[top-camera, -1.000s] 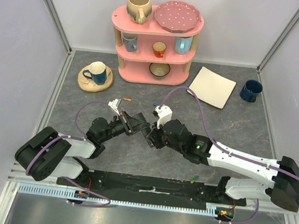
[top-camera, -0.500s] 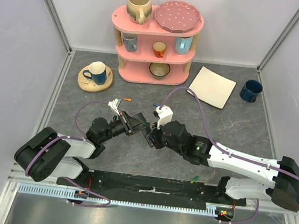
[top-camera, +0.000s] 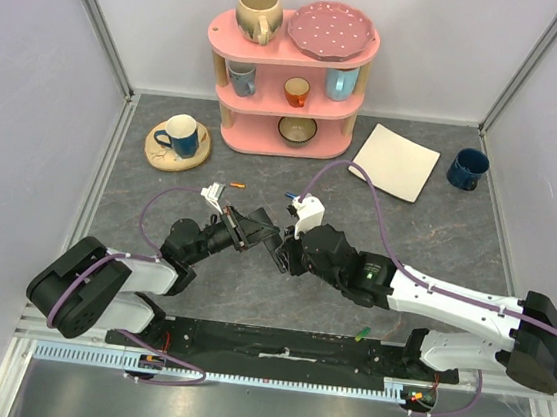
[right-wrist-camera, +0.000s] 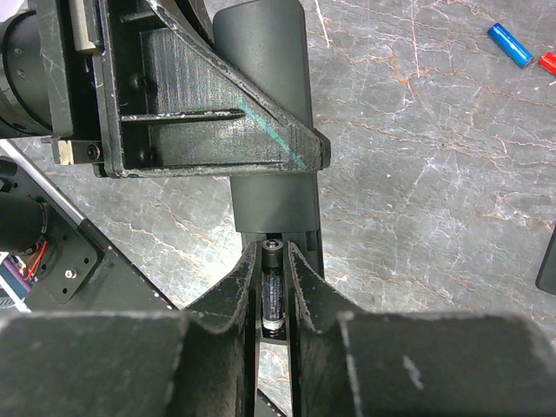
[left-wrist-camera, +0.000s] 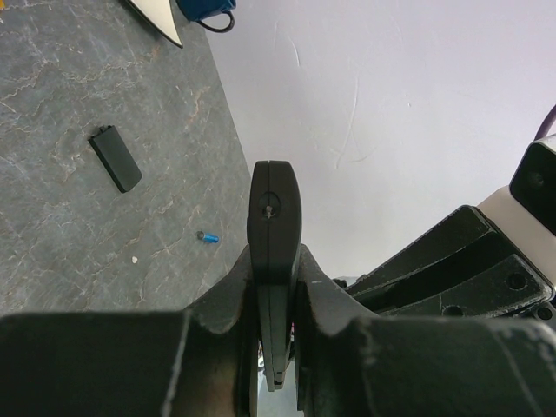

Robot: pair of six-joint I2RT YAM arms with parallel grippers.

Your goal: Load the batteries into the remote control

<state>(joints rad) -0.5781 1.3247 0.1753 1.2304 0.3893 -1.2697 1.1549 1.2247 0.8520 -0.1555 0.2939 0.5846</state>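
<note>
With left pincer (left-wrist-camera: 275,291) clenched above the bench (left-wrist-camera: 69,217), held the remote control (left-wrist-camera: 274,208) edge-on. With right pincer (right-wrist-camera: 273,261), pinched a dark battery (right-wrist-camera: 272,300) at the remote control's end. Noted a blue battery (right-wrist-camera: 509,45) and a red battery (right-wrist-camera: 548,62) loose on the bench.

Overhead; wrist views seemingly sharing remote control (right-wrist-camera: 269,200)

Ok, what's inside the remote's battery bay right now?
One dark battery lies at the open end of the remote control, pinched by the right gripper. Its fingers hide the bay's sides, so a second cell or contacts can't be seen.
</note>
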